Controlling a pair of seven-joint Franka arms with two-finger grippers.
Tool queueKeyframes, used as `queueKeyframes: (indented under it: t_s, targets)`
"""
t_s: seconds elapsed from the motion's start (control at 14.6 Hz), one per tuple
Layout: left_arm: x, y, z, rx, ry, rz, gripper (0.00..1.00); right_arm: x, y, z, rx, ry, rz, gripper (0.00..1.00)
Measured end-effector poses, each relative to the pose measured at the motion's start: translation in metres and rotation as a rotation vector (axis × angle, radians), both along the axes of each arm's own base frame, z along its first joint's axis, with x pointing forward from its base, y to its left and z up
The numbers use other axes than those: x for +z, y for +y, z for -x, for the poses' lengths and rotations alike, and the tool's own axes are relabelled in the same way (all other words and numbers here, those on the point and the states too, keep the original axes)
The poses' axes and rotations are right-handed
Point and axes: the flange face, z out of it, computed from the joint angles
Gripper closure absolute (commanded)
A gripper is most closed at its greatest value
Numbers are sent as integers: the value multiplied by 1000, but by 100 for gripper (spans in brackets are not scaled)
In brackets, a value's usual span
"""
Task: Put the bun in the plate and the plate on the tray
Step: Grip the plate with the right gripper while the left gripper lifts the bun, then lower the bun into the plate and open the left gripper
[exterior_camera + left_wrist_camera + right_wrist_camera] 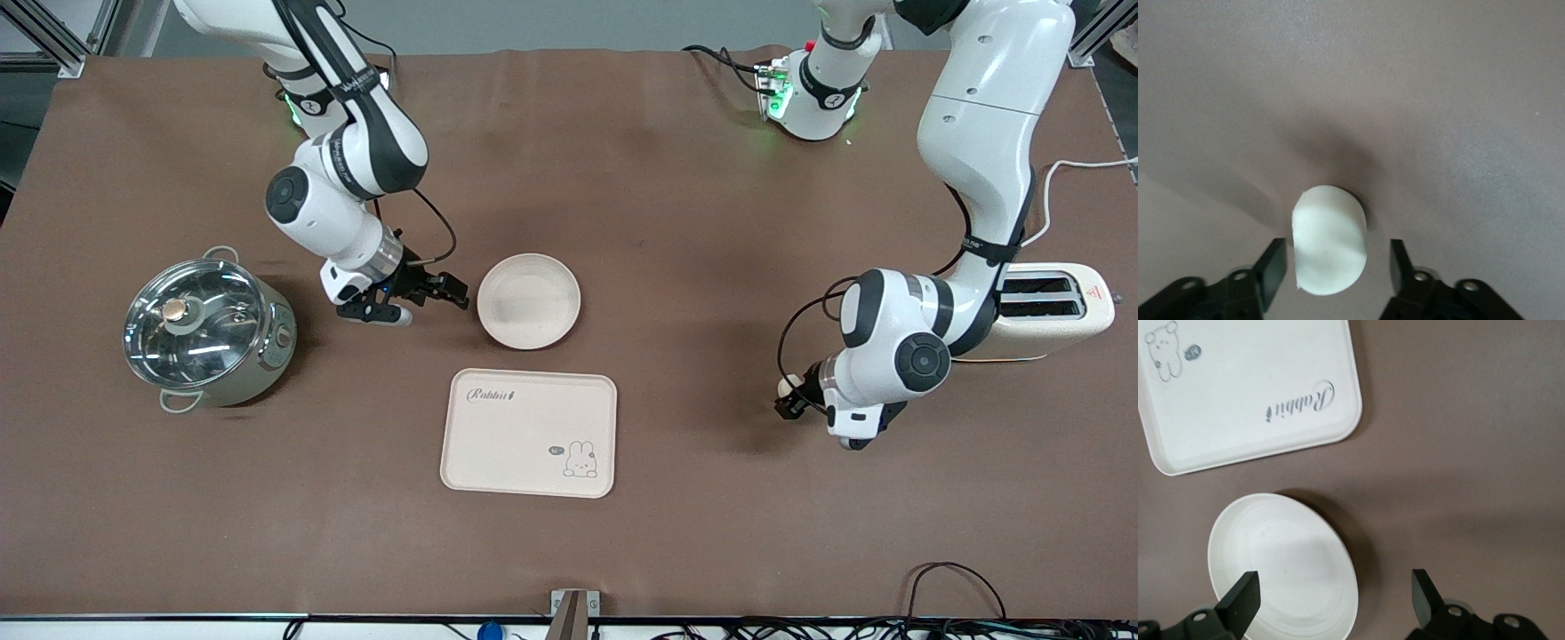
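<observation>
The bun (788,385), a small pale cream lump, lies on the brown table near the left arm's end, nearer the front camera than the toaster. My left gripper (790,401) is low over it. In the left wrist view the bun (1330,240) sits between the left gripper's (1338,259) open jaws, with a gap on each side. The round cream plate (529,300) stands empty mid-table. My right gripper (418,300) is open beside the plate, toward the right arm's end, and still high above the table. The Rabbit tray (529,433) (1245,400) lies nearer the camera than the plate.
A steel pot with a glass lid (206,331) stands toward the right arm's end. A cream two-slot toaster (1058,307) stands at the left arm's end, partly covered by the left arm. Cables run along the table's front edge.
</observation>
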Motion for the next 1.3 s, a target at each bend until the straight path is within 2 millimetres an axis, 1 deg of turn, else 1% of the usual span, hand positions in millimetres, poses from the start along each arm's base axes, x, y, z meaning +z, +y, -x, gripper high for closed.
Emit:
queueKeyframes:
  t_s: [0.14,0.27,0.41,0.55,0.61,0.68,0.75,0.82,0.89,1.02,1.16,1.23,1.3]
  targets:
    - [-5,0,0,1,-2,2,47,-9,6,17,-35,17,-18,0]
    - [-8,1,0,1,2,2,59,-10,2,26,-104,41,-61,0]
    - [-10,1,1,0,5,2,71,-8,-2,31,-123,49,-78,0]
    - [-10,-1,1,-3,4,2,72,-8,-4,31,-133,28,-75,0]
    - [-9,-5,1,-9,2,3,72,-8,-4,31,-134,15,-72,0]
    - [-7,-14,2,-21,2,4,72,-8,-2,33,-132,10,-70,0]
    - [-3,-29,5,-33,5,3,71,-9,0,34,-129,8,-69,0]
    - [5,-51,8,-41,12,0,71,-9,1,35,-128,7,-68,0]
    - [18,-79,14,-56,18,3,71,-10,2,36,-127,6,-67,0]
    - [49,-152,34,-78,15,29,71,-10,2,36,-127,6,-67,0]
    - [76,-223,61,-75,0,59,70,-11,1,36,-128,7,-65,0]
    - [85,-253,73,-76,-6,68,70,-13,1,36,-129,7,-63,0]
    - [89,-281,88,-75,-8,71,70,-15,0,36,-131,6,-59,0]
